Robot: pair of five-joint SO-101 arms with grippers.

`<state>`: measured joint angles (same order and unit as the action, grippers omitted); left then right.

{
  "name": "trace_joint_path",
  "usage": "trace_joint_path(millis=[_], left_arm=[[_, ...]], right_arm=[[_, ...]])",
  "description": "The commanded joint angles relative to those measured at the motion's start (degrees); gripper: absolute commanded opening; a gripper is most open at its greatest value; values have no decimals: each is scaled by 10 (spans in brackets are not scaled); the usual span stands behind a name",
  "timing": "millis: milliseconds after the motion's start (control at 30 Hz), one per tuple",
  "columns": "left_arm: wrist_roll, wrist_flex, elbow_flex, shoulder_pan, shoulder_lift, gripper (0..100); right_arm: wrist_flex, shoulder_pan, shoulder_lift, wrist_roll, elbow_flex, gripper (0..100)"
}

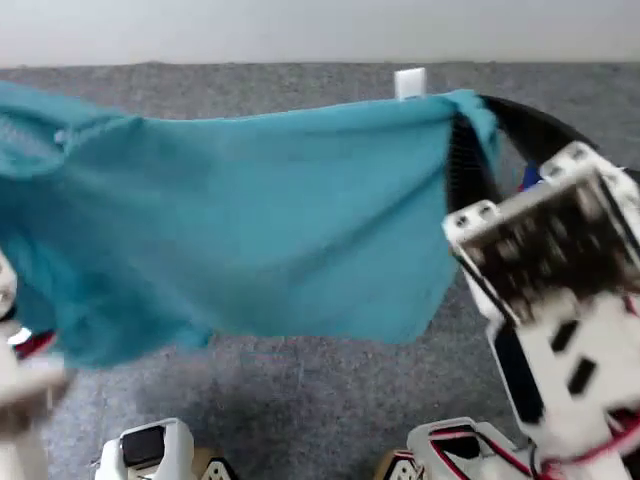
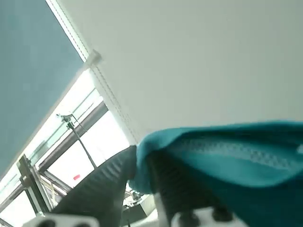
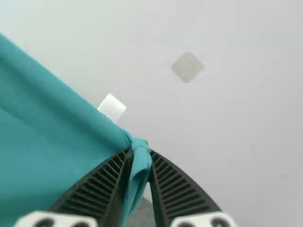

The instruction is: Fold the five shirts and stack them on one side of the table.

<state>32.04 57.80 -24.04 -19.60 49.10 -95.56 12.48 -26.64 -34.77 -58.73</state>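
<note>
At the desk's near edge two white arm bases were seen, one toward each near corner, w/ red & black wiring at the right-hand one. The grey felt-like desk was seen running back behind them. Above its middle a large teal fabric shirt was held off the surface, spread wide btwn the two arms. Its top edge was pulled nearly straight & its lower edge was left hanging loose, lowest toward the desk's left side.

The white right arm was seen upright at the desk's right side. The right gripper, black w/ ribbed fingers, was clamped on a bunched corner of the shirt, w/ cloth pinched btwn the jaws. Toward the desk's left edge a blurred white part of the left arm was seen below the cloth. The left gripper was likewise closed on the shirt's other end, w/ a stitched hem draped over one finger.

Beyond the desk's far edge a pale wall was seen; a small white rectangular tag stuck up from the shirt's top edge near its right corner. Farthest off, in the left wrist view, a blue roller blind & bright window frames were seen.
</note>
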Motion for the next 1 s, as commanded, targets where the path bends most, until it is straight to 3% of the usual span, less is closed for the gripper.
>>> trace_joint_path(millis=[0, 233, 800, 967], left_arm=[[4, -10, -44, 1, -6, 15], [4, 9, -65, 1, -3, 15], [4, 194, -188, 2, -3, 14], [4, 207, -185, 2, -11, 14]], right_arm=[[14, -39, -30, -19, -10, 10], [8, -95, -86, -61, -8, 10], [-46, -100, -171, -98, -7, 10], [-65, -100, -167, -124, 3, 10]])
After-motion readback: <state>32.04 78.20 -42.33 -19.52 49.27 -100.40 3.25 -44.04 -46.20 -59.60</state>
